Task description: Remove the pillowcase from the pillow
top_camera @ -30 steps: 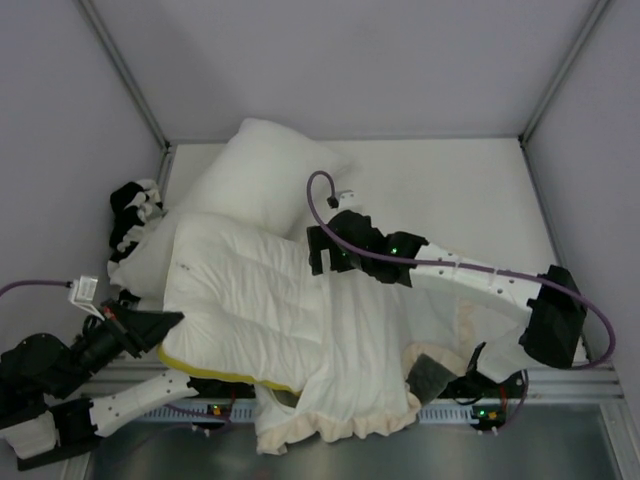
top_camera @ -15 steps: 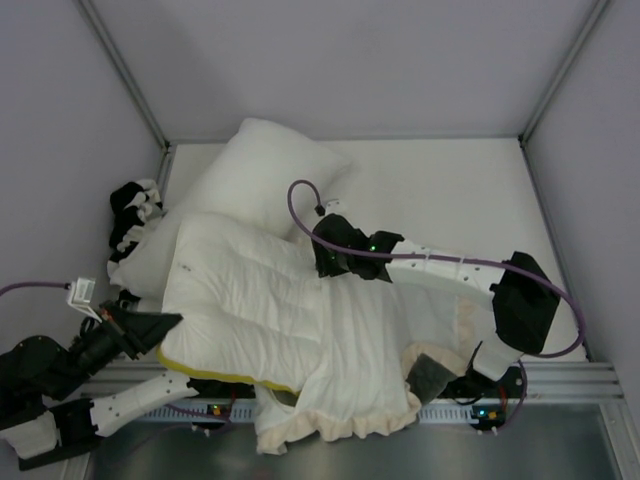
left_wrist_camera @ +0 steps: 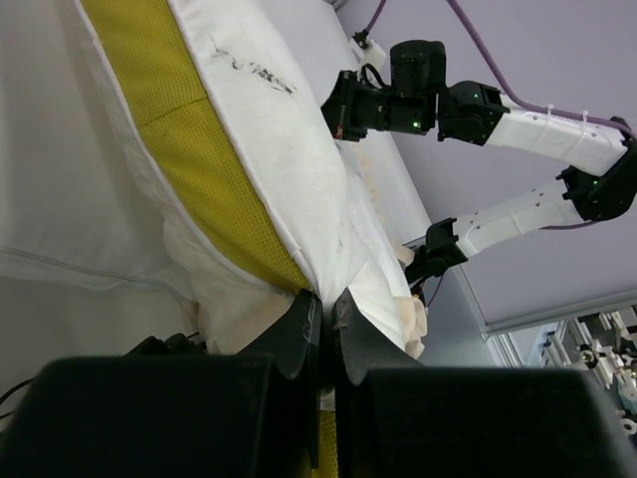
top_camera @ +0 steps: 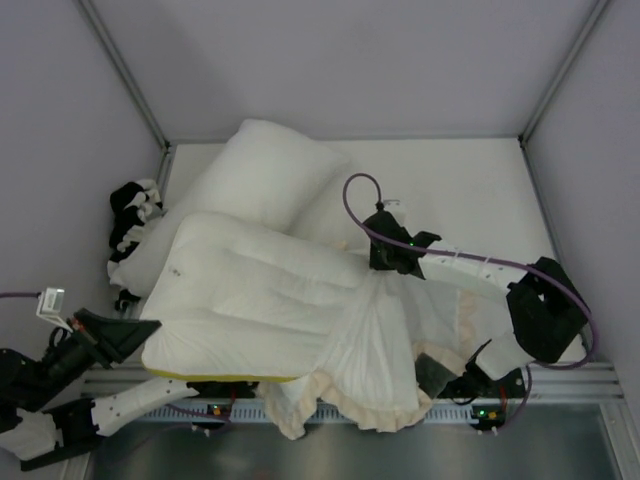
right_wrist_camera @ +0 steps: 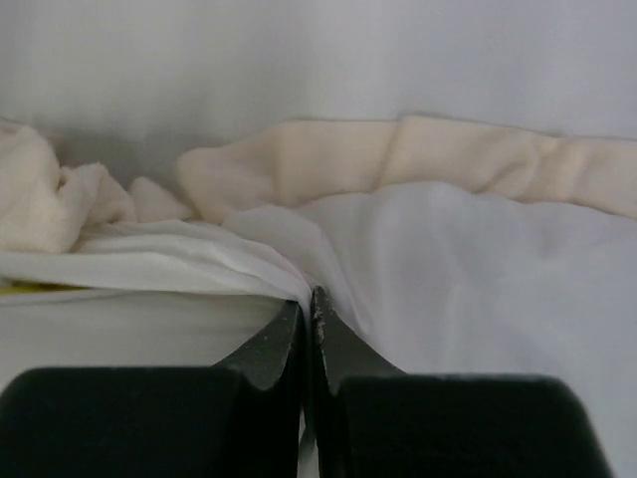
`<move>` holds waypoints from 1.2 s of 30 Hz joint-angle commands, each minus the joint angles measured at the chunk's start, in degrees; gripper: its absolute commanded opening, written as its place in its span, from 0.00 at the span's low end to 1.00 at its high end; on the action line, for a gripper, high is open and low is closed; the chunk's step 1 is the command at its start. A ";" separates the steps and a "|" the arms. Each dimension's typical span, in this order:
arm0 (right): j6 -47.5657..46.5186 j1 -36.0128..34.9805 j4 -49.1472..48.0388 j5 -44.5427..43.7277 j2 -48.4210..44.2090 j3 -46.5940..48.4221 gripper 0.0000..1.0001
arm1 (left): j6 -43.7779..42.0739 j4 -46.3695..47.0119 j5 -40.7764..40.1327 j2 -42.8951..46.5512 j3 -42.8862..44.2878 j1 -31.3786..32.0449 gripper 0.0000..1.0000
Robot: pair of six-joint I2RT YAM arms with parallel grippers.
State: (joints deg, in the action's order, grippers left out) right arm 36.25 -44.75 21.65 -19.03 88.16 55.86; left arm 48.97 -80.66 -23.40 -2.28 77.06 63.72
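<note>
Beside the pillow (top_camera: 240, 300), the limp pillowcase (top_camera: 385, 340) likely suits edge grips; right hand (right_wrist_camera: 308, 299) pinches it, left hand (left_wrist_camera: 323, 301) pinches the pillow.

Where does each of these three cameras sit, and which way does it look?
Top external: above and behind the arms, looking down at the table; both arms show, left gripper on the pillow, right gripper on the pillowcase.
Left wrist: on the left arm, looking past its shut fingers along the pillow to the right arm.
Right wrist: on the right arm, looking past its fingers at the frill.
Shared: the right arm, in top and left wrist views.
</note>
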 commanded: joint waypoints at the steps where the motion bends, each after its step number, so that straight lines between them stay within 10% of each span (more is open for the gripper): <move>1: -0.30 7.30 3.40 -9.27 -4.57 -6.45 0.00 | 0.07 2.71 -3.14 0.97 7.29 0.00 0.00; 17: -4.69 27.34 1.55 -2.33 -21.00 -14.63 0.00 | -1.16 -5.73 -7.19 1.32 26.13 -0.09 0.00; 36: -6.80 37.98 3.75 7.60 -26.72 -9.99 0.00 | -1.51 1.12 -6.92 -3.42 1.70 -0.09 0.00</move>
State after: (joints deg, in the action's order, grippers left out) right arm 30.89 -10.26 24.40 -11.79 63.90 41.69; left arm 49.08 -83.48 -27.94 -3.29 78.70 63.55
